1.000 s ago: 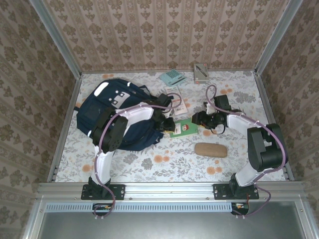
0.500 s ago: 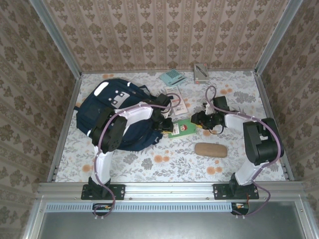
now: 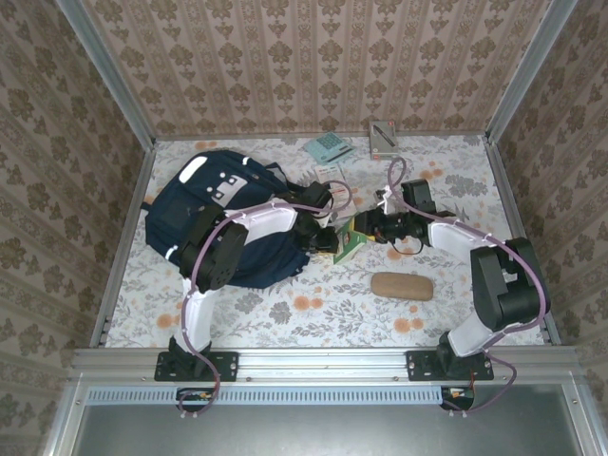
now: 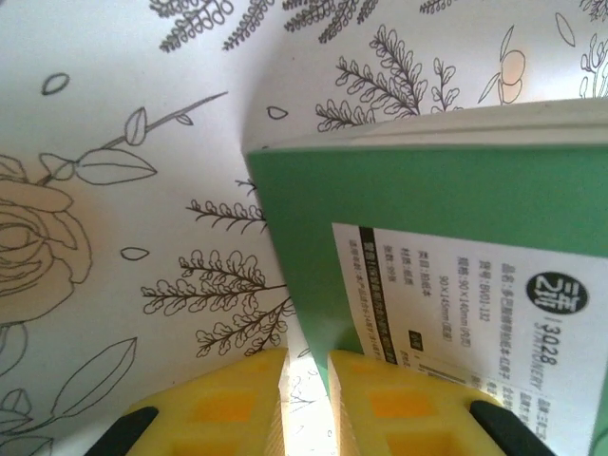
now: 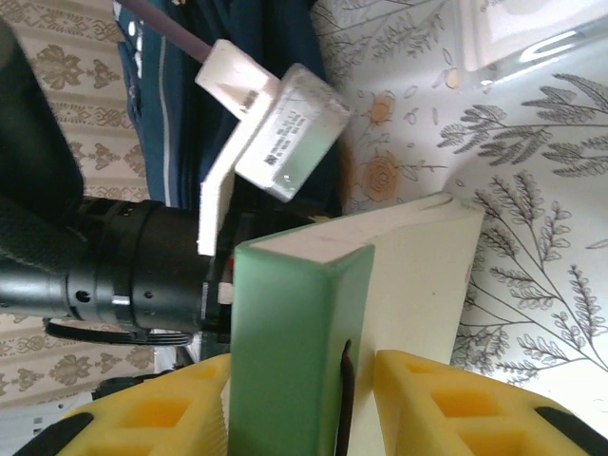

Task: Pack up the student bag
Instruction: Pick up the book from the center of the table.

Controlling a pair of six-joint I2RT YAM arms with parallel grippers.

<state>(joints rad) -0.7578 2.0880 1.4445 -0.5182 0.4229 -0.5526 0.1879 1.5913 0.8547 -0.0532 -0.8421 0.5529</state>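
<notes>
The student bag (image 3: 204, 223), navy with white top patches, lies at the left of the table; its dark fabric also shows in the right wrist view (image 5: 142, 123). A green notebook (image 3: 345, 239) is tipped up on edge just right of the bag. My right gripper (image 3: 366, 228) is shut on it, with the yellow fingers either side of the green cover and cream pages (image 5: 294, 332). My left gripper (image 3: 330, 239) sits at the notebook's left end. Its jaws (image 4: 306, 399) stand a narrow gap apart with nothing clamped. The notebook's labelled face (image 4: 446, 199) lies just beyond them.
A brown oblong case (image 3: 402, 285) lies in front of the right arm. A white packet (image 3: 334, 195) lies behind the notebook. A teal item (image 3: 330, 147) and a grey box (image 3: 383, 139) sit at the back wall. The left arm's black wrist (image 5: 123, 275) is close to the notebook.
The right gripper closed on the green notebook, which lay flat, and tipped it up on edge, shifting it left toward the bag. The left gripper barely moved.
</notes>
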